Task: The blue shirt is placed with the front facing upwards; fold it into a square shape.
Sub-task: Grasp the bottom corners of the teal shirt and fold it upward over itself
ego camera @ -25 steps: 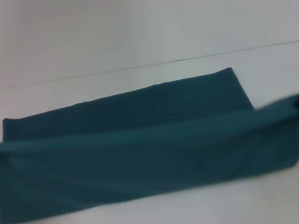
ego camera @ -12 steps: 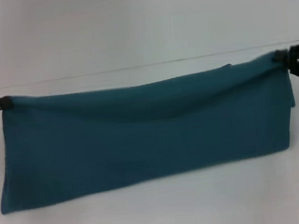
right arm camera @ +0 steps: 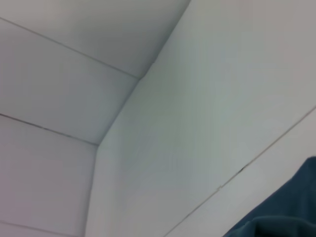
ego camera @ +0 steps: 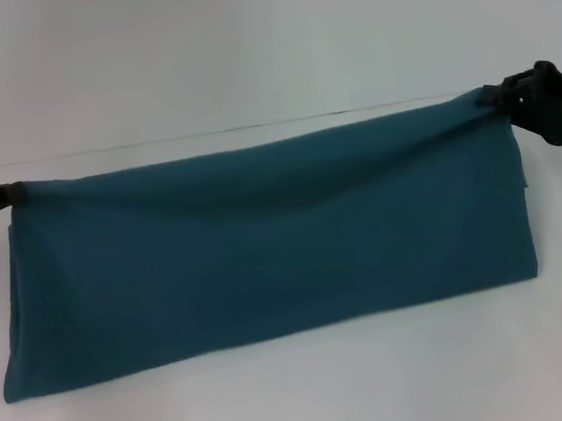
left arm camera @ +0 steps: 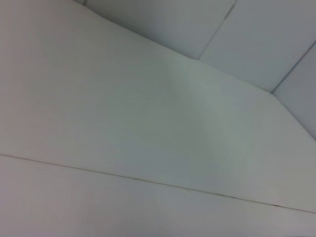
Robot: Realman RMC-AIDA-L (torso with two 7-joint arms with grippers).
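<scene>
The blue shirt [ego camera: 265, 247] lies as a long folded band across the white table, plain teal side up, no lettering showing. My left gripper [ego camera: 3, 195] is shut on the band's far left corner at the head view's left edge. My right gripper [ego camera: 495, 95] is shut on the far right corner, held slightly higher. The far edge sags a little between the two grips. A corner of the shirt [right arm camera: 281, 217] shows in the right wrist view. The left wrist view holds only white surfaces.
The white table [ego camera: 301, 399] runs in front of the shirt, and its far edge meets a white wall [ego camera: 243, 43] well behind the shirt. Wall panels with seams fill part of both wrist views.
Both grippers carried the shirt's near edge slightly down and away, over the lower layer, toward the far edge. The band is now folded over itself and the lower layer is covered.
</scene>
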